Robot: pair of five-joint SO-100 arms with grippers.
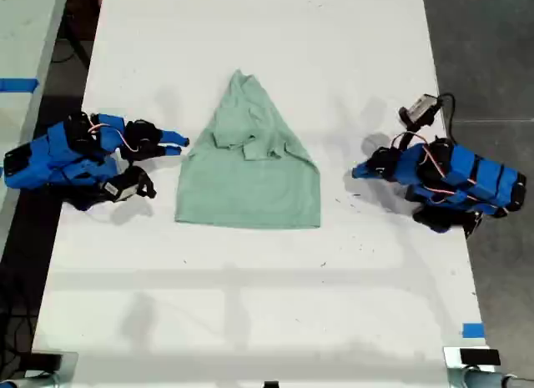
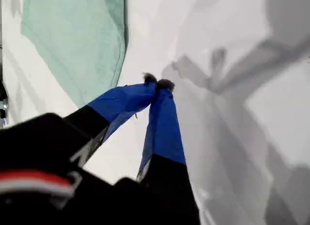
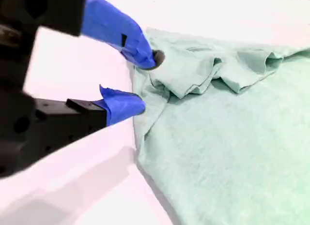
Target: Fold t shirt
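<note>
The pale mint-green t shirt (image 1: 250,183) lies flat on the white table (image 1: 250,304), tapering to a point at the far end, with its sleeves folded in over the chest. At the exterior view's left, my second gripper (image 1: 179,143) sits low beside the shirt's edge. In the second wrist view, my second gripper (image 3: 141,84) is open right at that edge of the t shirt (image 3: 227,138), holding nothing. At the exterior view's right, my first gripper (image 1: 357,172) rests apart from the shirt. My first gripper (image 2: 157,83) is shut and empty, with the t shirt (image 2: 72,36) beyond it.
The white table ends at dark floor (image 1: 492,46) on the exterior view's right. A second table with blue tape (image 1: 17,85) stands at the exterior view's left. A blue tape mark (image 1: 472,330) sits near the table's front corner on the exterior view's right.
</note>
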